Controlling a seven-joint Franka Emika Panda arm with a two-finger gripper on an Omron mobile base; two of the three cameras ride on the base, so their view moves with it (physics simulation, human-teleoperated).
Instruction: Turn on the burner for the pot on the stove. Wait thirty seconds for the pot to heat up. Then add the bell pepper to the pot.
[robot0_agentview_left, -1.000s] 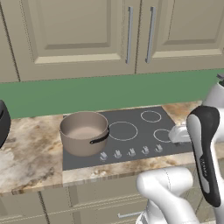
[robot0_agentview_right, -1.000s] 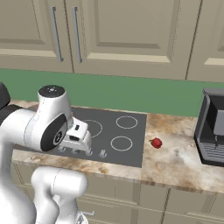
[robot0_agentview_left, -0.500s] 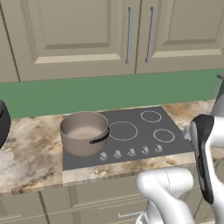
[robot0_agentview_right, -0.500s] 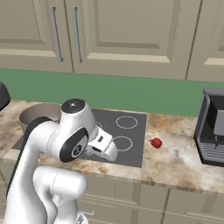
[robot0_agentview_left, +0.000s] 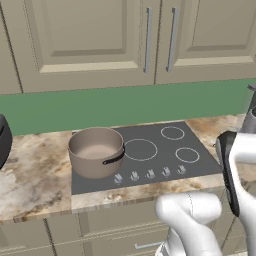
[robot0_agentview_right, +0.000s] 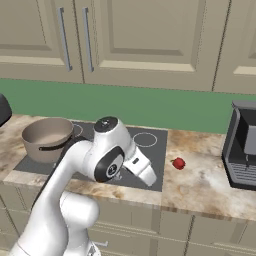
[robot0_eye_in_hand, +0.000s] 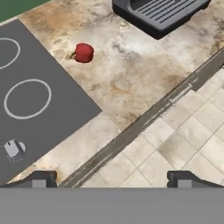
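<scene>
- Along the back wall, a green backsplash (robot0_agentview_left: 125, 102) runs under beige upper cabinets (robot0_agentview_left: 95, 40) with slim metal handles (robot0_agentview_left: 148, 40).
- Below it, a mottled tan stone counter (robot0_agentview_left: 35, 175) carries the stove (robot0_agentview_left: 150, 165), a flat dark grey cooktop with thin white rings and small silver knobs (robot0_agentview_left: 150, 174) along its front edge.
- On the stove's front left ring, as the left base view shows it, sits the pot (robot0_agentview_left: 96, 152), taupe-brown, upright, its black handle toward the knobs.
- To the right of the stove, on bare counter, lies the bell pepper (robot0_agentview_right: 178, 163), small and red, apart from the cooktop edge and well apart from the pot.
- Further right stands a black appliance (robot0_agentview_right: 242, 150) against the wall.
- From the hand view, the gripper (robot0_eye_in_hand: 112, 179) hangs above the counter's front edge, its two dark fingertips (robot0_eye_in_hand: 43, 178) spread wide with nothing between them; pale floor tiles (robot0_eye_in_hand: 183, 140) show beneath.
- Under the counter are beige base cabinets (robot0_agentview_right: 200, 230).
</scene>
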